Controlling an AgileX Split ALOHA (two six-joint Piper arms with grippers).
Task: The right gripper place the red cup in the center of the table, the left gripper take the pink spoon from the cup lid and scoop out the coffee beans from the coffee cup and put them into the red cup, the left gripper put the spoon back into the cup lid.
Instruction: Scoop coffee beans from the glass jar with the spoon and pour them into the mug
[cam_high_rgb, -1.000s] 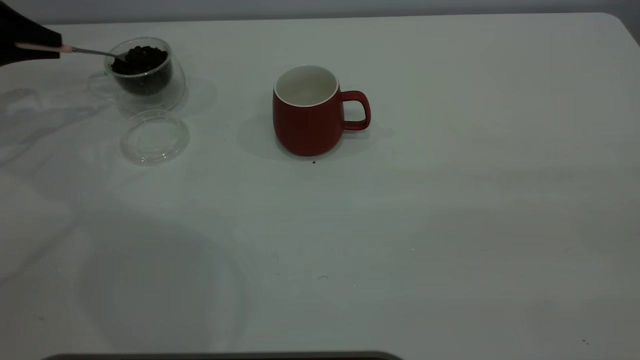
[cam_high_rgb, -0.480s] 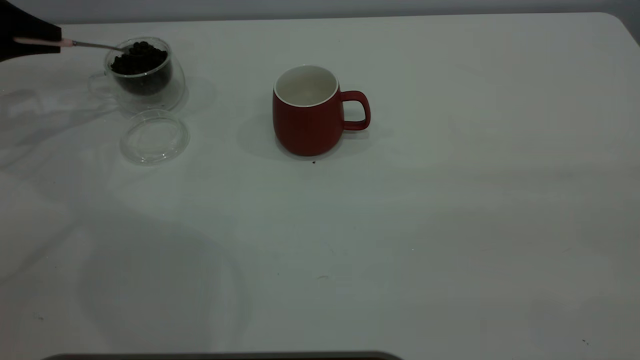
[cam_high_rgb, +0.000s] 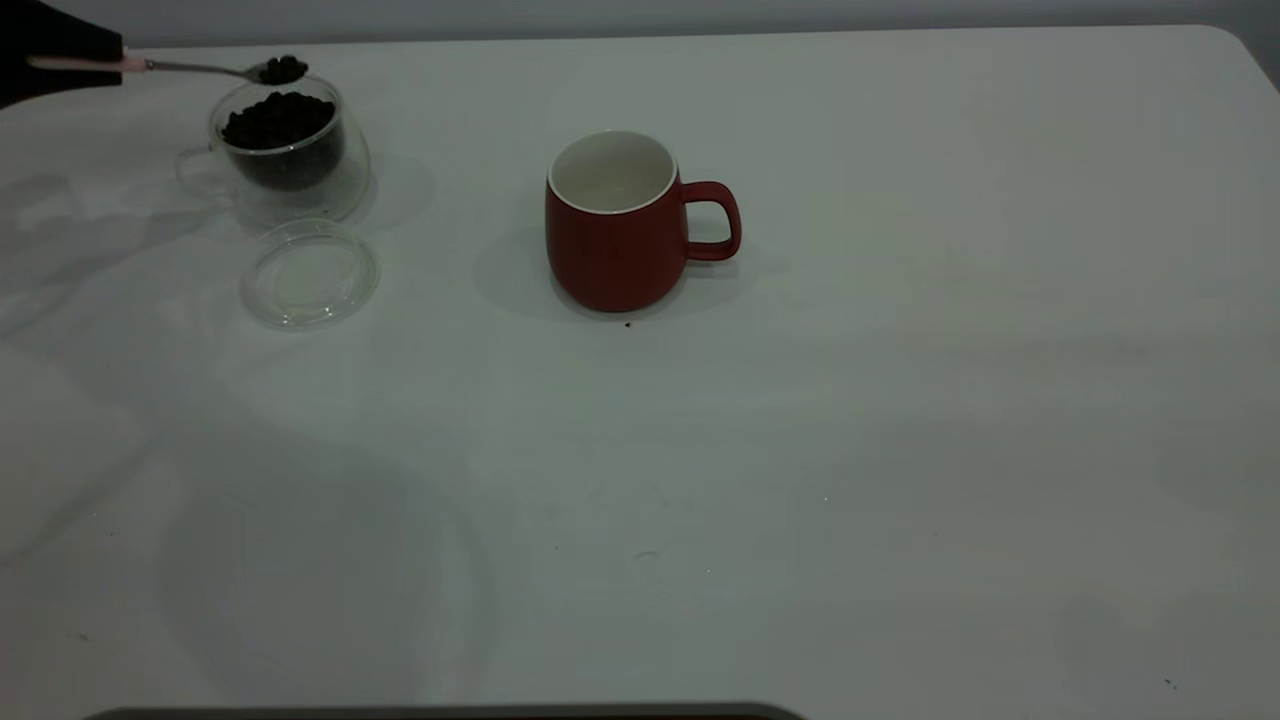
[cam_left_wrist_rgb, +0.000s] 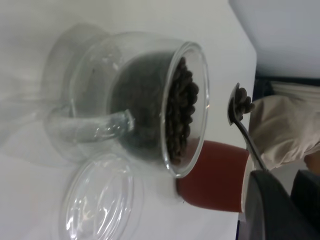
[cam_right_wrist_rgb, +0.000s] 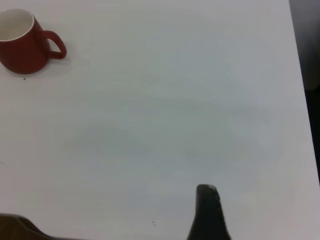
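Your left gripper (cam_high_rgb: 60, 62), at the far left edge of the table (cam_high_rgb: 900, 450), is clamped on the pale handle of the pink spoon (cam_high_rgb: 190, 68), which it holds nearly level so that the load of coffee beans (cam_high_rgb: 283, 69) in its bowl does not spill. The bowl hangs just above the far rim of the coffee cup (cam_high_rgb: 285, 150), clear of the glass and of the heap of beans inside; the level grip at the handle's end keeps the fingers away from the glass wall. The cup lid (cam_high_rgb: 310, 274) lies flat just on the near side of the coffee cup, bare and ready to take the spoon back. The red cup (cam_high_rgb: 615, 220) stands upright near the table's centre, well to the right, mouth open and its handle turned right, away from the spoon's likely path. The stretch of table between the two cups is free of obstacles, so you appear to have room for a level carry to the right. Of your right gripper (cam_right_wrist_rgb: 209, 212), parked over the near right part of the table, only one dark finger shows, so its jaw state cannot be told.
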